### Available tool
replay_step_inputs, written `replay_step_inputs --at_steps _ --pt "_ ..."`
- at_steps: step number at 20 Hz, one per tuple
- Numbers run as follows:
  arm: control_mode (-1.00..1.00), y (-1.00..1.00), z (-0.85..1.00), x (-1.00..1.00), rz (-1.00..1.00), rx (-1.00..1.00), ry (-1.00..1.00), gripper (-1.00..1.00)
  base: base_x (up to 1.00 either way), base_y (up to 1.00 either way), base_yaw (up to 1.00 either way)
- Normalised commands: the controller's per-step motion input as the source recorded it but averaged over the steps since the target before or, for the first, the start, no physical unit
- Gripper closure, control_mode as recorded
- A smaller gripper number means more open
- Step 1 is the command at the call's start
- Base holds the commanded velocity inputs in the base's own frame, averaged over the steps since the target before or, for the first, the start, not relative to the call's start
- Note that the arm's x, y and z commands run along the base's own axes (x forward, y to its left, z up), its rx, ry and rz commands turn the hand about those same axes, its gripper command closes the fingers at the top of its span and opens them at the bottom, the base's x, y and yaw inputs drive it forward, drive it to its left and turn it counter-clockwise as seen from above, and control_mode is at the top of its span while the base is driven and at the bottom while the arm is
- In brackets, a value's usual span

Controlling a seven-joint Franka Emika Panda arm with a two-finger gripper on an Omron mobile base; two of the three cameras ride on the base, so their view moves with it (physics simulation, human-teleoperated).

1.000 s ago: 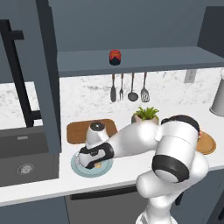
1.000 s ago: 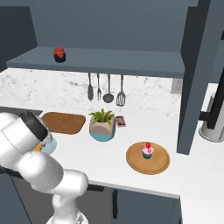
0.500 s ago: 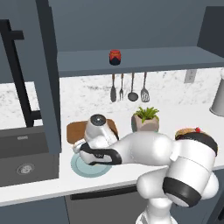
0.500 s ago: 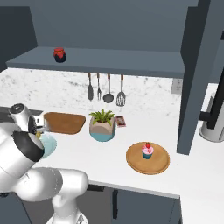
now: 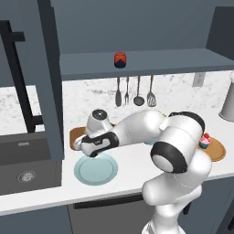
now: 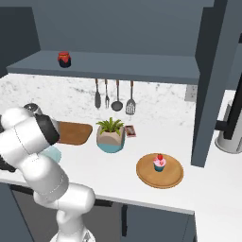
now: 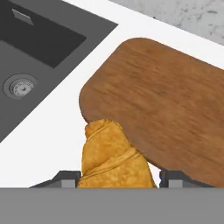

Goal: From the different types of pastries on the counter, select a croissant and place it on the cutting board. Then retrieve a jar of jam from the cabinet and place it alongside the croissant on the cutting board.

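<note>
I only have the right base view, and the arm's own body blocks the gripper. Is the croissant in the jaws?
Observer: Yes. In the hand view the gripper is shut on the croissant, which sticks out between the fingertips.
Operator: Is it over the cutting board?
Observer: Not fully. The hand view shows the croissant at the rounded corner of the cutting board, with bare counter under part of it.
Operator: What is on that side of the board?
Observer: A dark sink with a round drain, set into the counter beyond the board's corner.
Operator: And the plate?
Observer: In the left base view the light blue plate lies empty below the hand.
</note>
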Motion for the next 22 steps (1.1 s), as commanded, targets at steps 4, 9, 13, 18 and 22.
replay_step_inputs --at_steps 4,9,13,18,22 --pt "-1.00 0.10 0.01 0.94 0.12 0.00 0.00 1.00 0.00 0.00 0.00" --pt "-1.00 0.00 -0.04 0.77 0.04 -0.05 -0.03 1.00 0.00 0.00 0.00" --pt "-1.00 0.01 -0.21 0.28 0.00 -0.08 -0.03 1.00 0.00 0.00 0.00" --pt "-1.00 0.28 -0.46 0.76 0.04 -0.05 0.01 1.00 0.00 0.00 0.00" --pt "-1.00 0.18 -0.37 0.66 0.05 0.00 0.00 1.00 0.00 0.00 0.00"
